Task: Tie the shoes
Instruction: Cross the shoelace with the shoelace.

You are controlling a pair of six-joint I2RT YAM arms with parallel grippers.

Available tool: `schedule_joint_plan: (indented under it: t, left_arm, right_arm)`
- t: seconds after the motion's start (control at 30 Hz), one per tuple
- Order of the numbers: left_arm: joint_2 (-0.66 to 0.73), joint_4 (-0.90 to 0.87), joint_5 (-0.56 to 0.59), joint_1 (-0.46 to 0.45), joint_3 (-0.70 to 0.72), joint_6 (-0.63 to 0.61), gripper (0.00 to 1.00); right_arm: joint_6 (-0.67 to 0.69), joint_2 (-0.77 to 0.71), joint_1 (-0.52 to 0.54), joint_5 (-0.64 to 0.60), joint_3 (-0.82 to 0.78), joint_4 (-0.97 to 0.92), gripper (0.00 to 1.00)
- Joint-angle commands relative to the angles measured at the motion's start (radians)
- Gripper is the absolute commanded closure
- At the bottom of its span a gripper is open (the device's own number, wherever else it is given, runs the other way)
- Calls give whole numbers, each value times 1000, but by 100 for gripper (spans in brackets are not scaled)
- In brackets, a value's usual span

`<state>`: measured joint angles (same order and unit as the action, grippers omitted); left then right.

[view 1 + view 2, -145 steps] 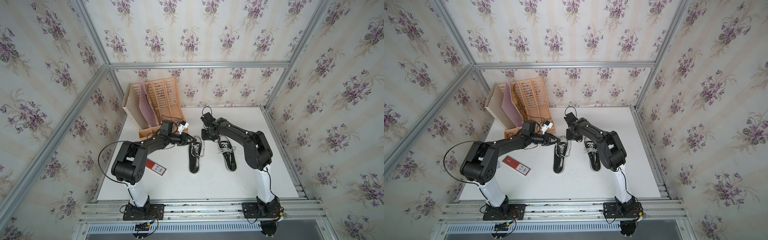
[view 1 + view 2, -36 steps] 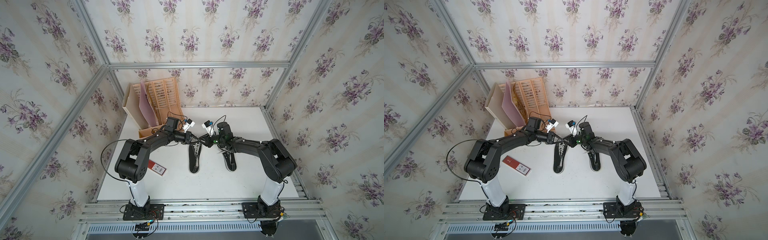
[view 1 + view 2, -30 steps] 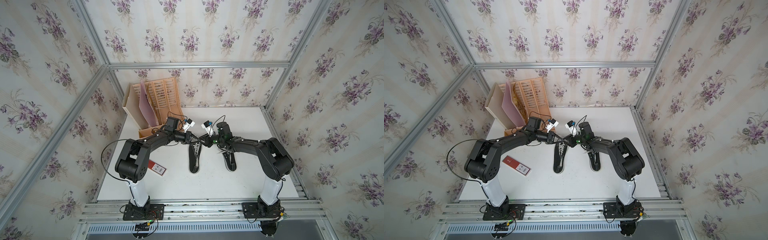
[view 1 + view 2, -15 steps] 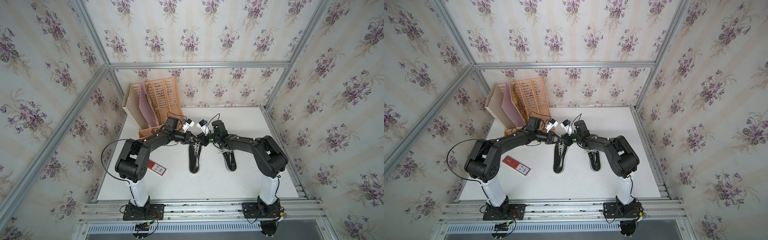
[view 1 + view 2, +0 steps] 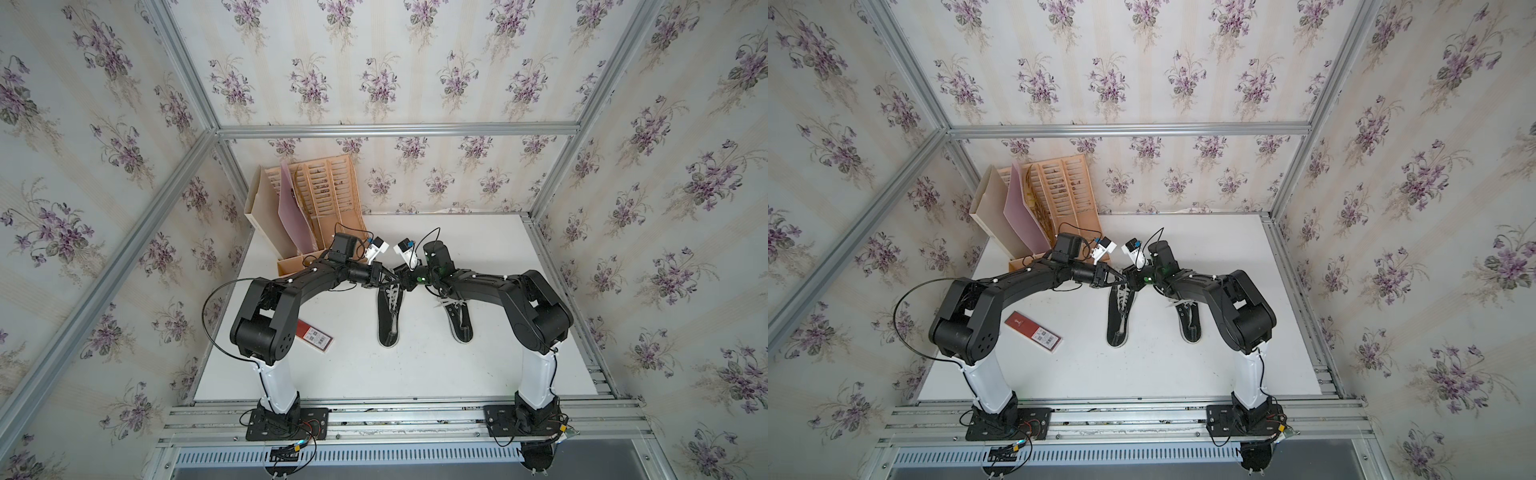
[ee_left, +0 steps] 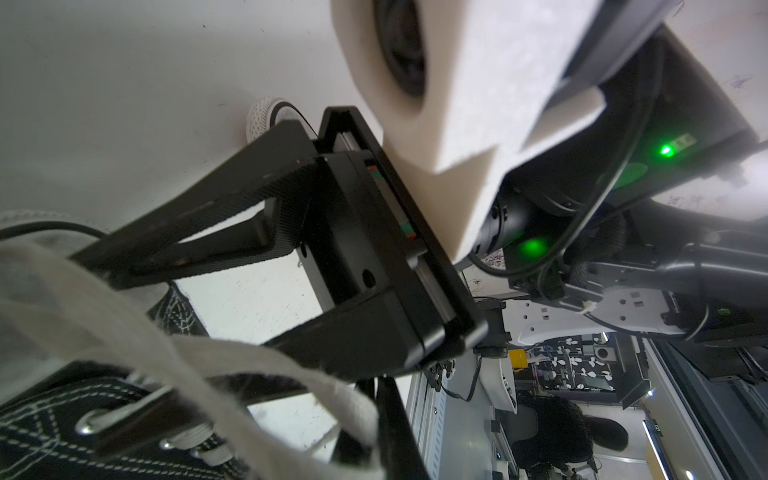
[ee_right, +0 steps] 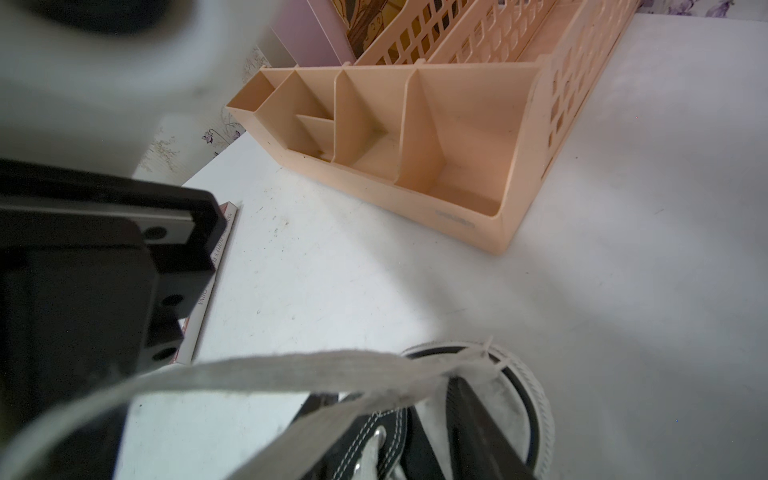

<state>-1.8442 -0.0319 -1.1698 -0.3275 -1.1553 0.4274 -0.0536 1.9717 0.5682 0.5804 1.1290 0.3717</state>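
Lace [image 6: 249,361] sits pinched in the closed left end effector [image 5: 384,276]; the right end effector [image 5: 401,277] stands part-open, so it may slip out during a handover.

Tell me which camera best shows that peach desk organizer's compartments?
The right wrist view: the desk organizer sits close, its front compartments plainly visible. In both top views it is small, at the table's far corner, its front partly behind the left arm. The left wrist view misses it.

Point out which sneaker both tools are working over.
The sneaker nearer the red box: left tool and right tool meet above its laces; the other sneaker lies under the right forearm.
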Motion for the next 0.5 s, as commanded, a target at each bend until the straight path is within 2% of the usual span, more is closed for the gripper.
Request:
schedule_joint_plan:
  t: [0.0, 0.07, 0.13, 0.27, 0.4, 0.47]
  left_arm:
    - [5, 26, -7, -2, -7, 7, 100]
    - [4, 29, -6, -2, -7, 11, 100]
    - [5, 29, -4, -1, -9, 13, 100]
    - [8, 32, 5, -2, -10, 17, 100]
    - [13, 32, 17, -1, -8, 19, 100]
    - [11, 40, 15, -1, -8, 25, 100]
  right_arm:
    - [-14, 11, 2, 27, 6, 52, 54]
    - [-26, 15, 2, 36, 5, 72, 59]
    - [-36, 12, 2, 38, 3, 84, 69]
    - [-46, -21, -5, -5, -22, 86, 100]
    - [-29, -88, -16, -45, -81, 53, 100]
    - [-15, -123, -60, -55, -109, 15, 100]
